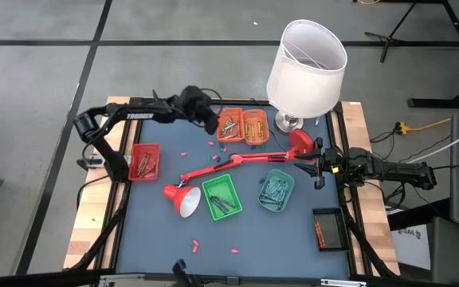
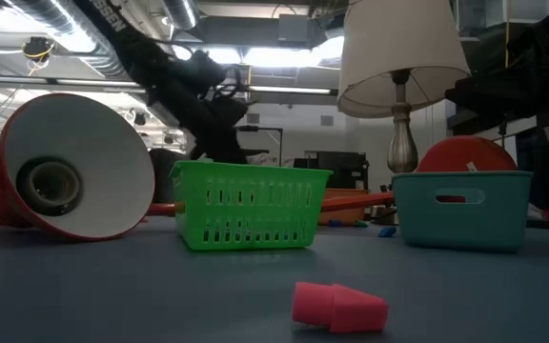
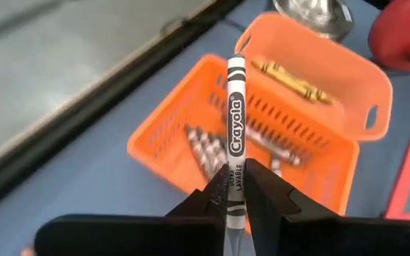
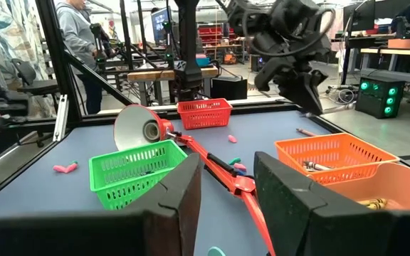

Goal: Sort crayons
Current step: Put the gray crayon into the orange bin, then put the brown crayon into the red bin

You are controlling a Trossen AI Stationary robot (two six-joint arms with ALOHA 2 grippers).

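My left gripper (image 1: 208,118) is at the far side of the table, shut on a grey-and-white crayon (image 3: 234,135), just above an orange tray (image 3: 262,153) that holds several grey crayons. A second orange tray (image 3: 333,78) beside it holds yellow crayons (image 3: 290,80). My right gripper (image 4: 226,206) is open and empty at the table's right side (image 1: 319,169), near the red lamp's base. Small pink pencil-cap erasers (image 1: 196,241) lie loose on the mat; one shows close in the low view (image 2: 339,305). My left gripper pinches the crayon's lower part (image 3: 235,186) between its two fingers. The crayon lies along the fingers and sticks out well past their tips. It is lifted clear, its free end over the orange tray with the grey crayons.
A red desk lamp (image 1: 237,163) lies across the mat's middle, its shade (image 1: 183,199) near the green tray (image 1: 221,195). A teal tray (image 1: 276,190), a red tray (image 1: 144,161) and a black tray (image 1: 327,229) stand around. A white-shaded lamp (image 1: 305,68) stands at the far right.
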